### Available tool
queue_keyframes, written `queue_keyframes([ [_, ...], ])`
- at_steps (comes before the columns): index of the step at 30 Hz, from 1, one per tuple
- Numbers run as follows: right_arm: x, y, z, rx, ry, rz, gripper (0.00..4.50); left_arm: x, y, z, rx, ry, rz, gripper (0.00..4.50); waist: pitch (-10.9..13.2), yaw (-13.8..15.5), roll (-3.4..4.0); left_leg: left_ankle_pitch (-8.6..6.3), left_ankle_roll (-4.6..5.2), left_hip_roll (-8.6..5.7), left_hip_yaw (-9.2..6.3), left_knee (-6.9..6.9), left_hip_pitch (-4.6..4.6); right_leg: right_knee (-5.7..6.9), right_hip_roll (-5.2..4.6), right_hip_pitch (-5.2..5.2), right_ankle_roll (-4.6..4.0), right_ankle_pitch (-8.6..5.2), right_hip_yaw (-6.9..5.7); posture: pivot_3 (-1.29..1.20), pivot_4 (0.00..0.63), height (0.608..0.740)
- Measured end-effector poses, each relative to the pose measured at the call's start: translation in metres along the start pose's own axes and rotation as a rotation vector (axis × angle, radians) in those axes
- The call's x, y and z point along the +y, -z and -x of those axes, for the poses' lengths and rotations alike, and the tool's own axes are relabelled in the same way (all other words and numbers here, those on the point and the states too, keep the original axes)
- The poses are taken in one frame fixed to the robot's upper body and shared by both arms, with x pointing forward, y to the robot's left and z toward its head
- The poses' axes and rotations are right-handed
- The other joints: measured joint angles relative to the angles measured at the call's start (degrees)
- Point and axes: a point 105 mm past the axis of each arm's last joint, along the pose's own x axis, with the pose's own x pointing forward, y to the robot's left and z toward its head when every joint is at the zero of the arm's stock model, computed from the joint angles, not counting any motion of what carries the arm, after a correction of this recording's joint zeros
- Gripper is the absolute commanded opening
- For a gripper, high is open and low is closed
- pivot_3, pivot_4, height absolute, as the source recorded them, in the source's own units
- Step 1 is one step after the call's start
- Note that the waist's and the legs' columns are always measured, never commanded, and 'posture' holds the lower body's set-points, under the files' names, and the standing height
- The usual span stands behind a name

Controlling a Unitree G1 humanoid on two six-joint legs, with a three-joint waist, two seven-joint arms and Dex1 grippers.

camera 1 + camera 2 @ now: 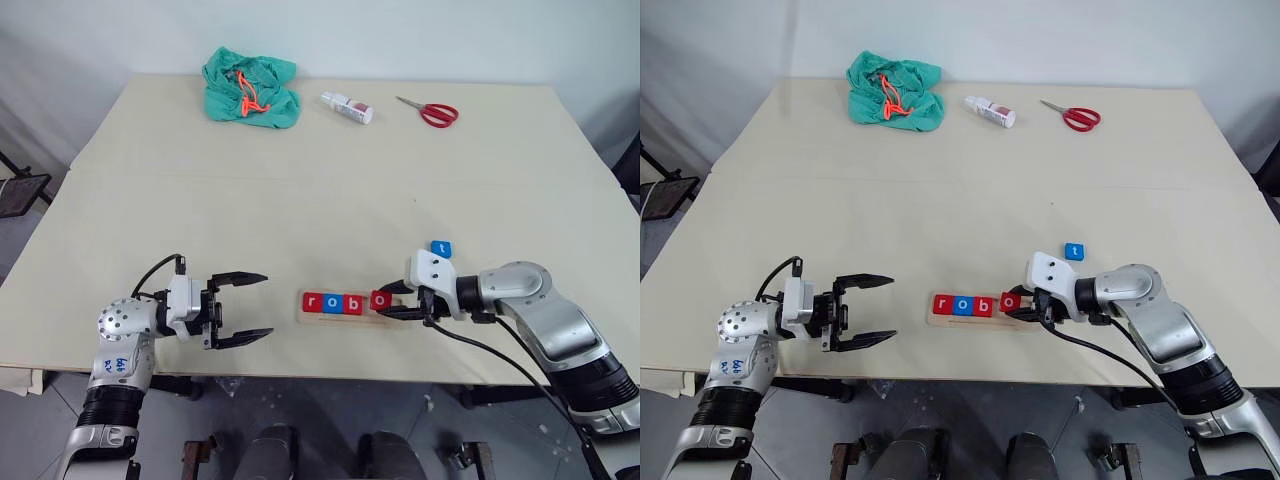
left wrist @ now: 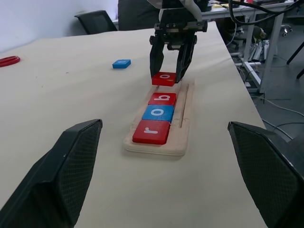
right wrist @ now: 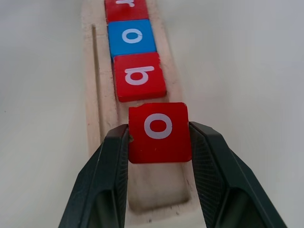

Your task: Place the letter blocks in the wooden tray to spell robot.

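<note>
The wooden tray (image 1: pixel 339 318) lies near the table's front edge and holds a red r block (image 1: pixel 310 302), a blue o block (image 1: pixel 331 303) and a red b block (image 1: pixel 352 304) side by side. My right gripper (image 1: pixel 384 303) is shut on a red o block (image 3: pixel 159 131), held just above the tray's free end beside the b. A blue t block (image 1: pixel 441 248) lies flat on the table behind my right wrist. To the left of the tray, my left gripper (image 1: pixel 247 307) hovers open and holds nothing.
At the table's far side lie a crumpled green cloth (image 1: pixel 250 88) with an orange cord, a small white bottle (image 1: pixel 347 107) and red-handled scissors (image 1: pixel 431 112). A black chair (image 1: pixel 20 190) stands off the table's left edge.
</note>
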Motion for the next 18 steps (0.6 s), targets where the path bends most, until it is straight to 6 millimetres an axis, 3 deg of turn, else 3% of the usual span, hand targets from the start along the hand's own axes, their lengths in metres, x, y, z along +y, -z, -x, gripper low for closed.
queue_keyframes([
  [10, 0.0029, 0.0007, -0.0079, -0.010, -0.032, 0.015, 1.45, -0.0029, 0.0029, 0.0016, 0.005, -0.021, 0.013, 4.50, 0.00, -0.06, 0.00, 0.00, 0.00, 0.01, 0.01, 0.01, 0.01, 0.00, 0.01, 0.00, 0.00, 0.00, 0.00, 0.00, 0.150, 0.740],
  [18, 0.0006, -0.0004, -0.0110, -0.017, -0.024, 0.029, 4.19, -0.0018, 0.0027, 0.0016, 0.005, -0.033, 0.010, 4.50, 0.00, -0.06, 0.00, 0.00, 0.00, 0.01, 0.01, 0.01, 0.01, 0.01, 0.01, -0.01, 0.00, 0.00, 0.00, 0.00, 0.150, 0.740],
])
